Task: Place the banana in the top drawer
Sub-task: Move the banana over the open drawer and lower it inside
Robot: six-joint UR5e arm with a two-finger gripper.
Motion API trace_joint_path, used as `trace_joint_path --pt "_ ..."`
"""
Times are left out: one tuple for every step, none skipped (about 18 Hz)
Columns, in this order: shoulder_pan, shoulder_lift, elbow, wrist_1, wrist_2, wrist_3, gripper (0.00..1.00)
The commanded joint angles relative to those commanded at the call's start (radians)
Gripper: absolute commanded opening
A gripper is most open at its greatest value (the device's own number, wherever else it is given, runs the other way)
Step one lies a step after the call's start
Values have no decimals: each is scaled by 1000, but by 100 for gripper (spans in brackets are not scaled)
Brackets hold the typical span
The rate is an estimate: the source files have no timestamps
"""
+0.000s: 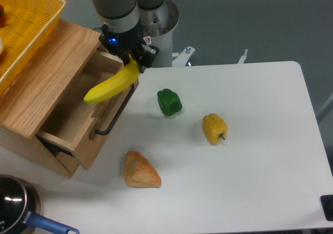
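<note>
The yellow banana (pixel 111 84) hangs tilted in the air, its lower end out over the pulled-out top drawer (pixel 73 117) and its upper end clamped in my gripper (pixel 133 62). The gripper is shut on that upper end, right above the drawer's front panel near its far corner. The light oak drawer stands open, with its black bar handle (pixel 115 109) facing the table. Its inside is bare wood.
A green pepper (pixel 169 102), a yellow pepper (pixel 214 128) and a piece of bread (pixel 140 170) lie on the white table (pixel 260 166). A yellow basket (pixel 26 21) sits on the cabinet top. A dark pot with a blue handle (pixel 18 205) stands at the front left.
</note>
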Motion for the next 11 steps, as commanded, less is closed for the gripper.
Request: trace_joint_path --pt "-6 2 -2 0 0 0 14" --pt "-14 2 -2 0 -5 -2 14" --pt "-20 2 -2 0 -8 -11 14" --pt "-26 2 -3 -3 -6 -18 14" --pt "-32 2 -3 -3 -6 -23 14" --pt "-37 0 -5 -3 -6 -23 14" --pt "-37 0 -8 -3 -6 -26 14" --pt "-38 -2 -12 -3 -6 -28 14" --pt "-38 -2 -18 -3 -6 -28 14" --pt "-38 -2 -23 -3 -6 -28 14" --pt "-40 -2 -26 -3 -6 -28 14"
